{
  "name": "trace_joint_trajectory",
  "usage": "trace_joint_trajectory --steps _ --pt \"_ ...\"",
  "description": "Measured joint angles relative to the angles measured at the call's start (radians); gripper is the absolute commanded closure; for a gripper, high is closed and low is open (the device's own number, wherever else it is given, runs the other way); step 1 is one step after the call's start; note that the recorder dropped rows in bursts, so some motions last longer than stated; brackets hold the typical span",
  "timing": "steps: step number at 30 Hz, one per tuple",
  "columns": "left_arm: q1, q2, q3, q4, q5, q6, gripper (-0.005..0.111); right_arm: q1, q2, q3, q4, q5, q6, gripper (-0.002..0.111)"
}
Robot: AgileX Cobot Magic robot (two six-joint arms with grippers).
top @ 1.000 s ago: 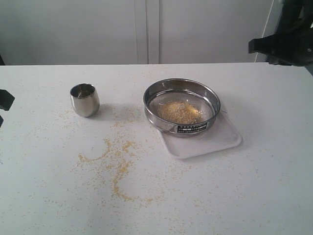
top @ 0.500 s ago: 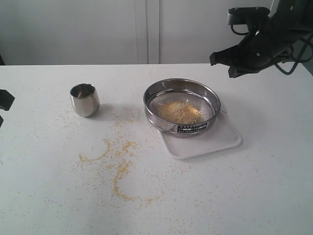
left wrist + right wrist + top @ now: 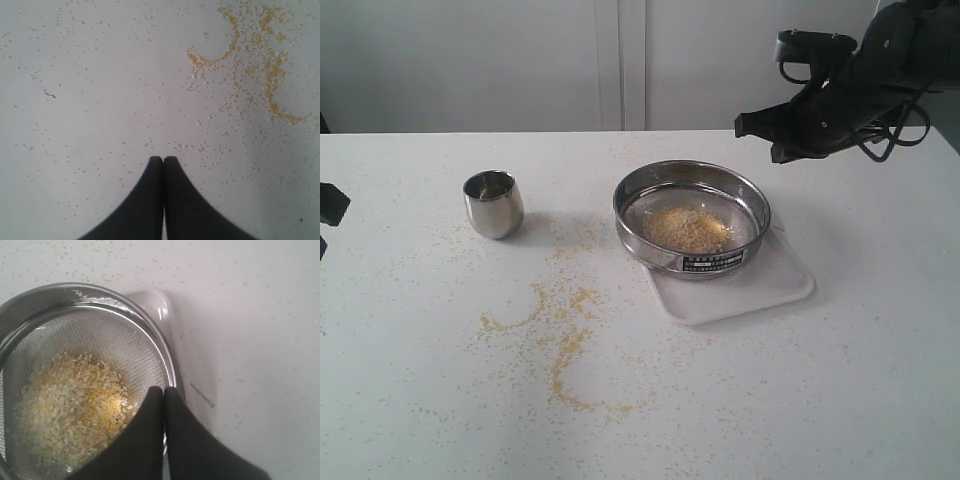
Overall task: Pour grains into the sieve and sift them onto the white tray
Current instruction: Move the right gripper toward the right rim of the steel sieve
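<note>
Resting on the white tray (image 3: 775, 285), the sieve (image 3: 692, 218) is found right of the table's middle, with its left part overhanging the tray's edge. A low heap of grains (image 3: 688, 230) is held on the mesh, pale coarse ones mixed with yellow meal. More yellow meal (image 3: 565, 340) is scattered over the table (image 3: 420, 400), and a small steel cup (image 3: 493, 204) is stood well apart to the left.

The right gripper (image 3: 756, 127) is hung above the sieve's far right rim. In the right wrist view its jaws are seen pressed together and empty (image 3: 164, 391), directly over the rim. The left gripper (image 3: 163, 160) is likewise closed on nothing, over bare table far from the sieve.

The sieve is judged stiff, smooth and probably slippery, and light with so little in it. The thin upright rim wall is the natural place to be gripped, one finger inside and one outside, so the jaws would first have to be spread. A firm pinch is advised, since polished steel can swivel between the pads. The grains are loose and are easily thrown out by tilting, so level shaking is called for. The tray looks light and may be dragged along.
</note>
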Motion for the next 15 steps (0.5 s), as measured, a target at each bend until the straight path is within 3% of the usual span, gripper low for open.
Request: trace_joint_trajectory --steps 15 --pt "0.000 0.000 0.000 0.000 0.000 0.000 0.107 0.000 0.158 -0.219 0.009 0.216 0.017 0.105"
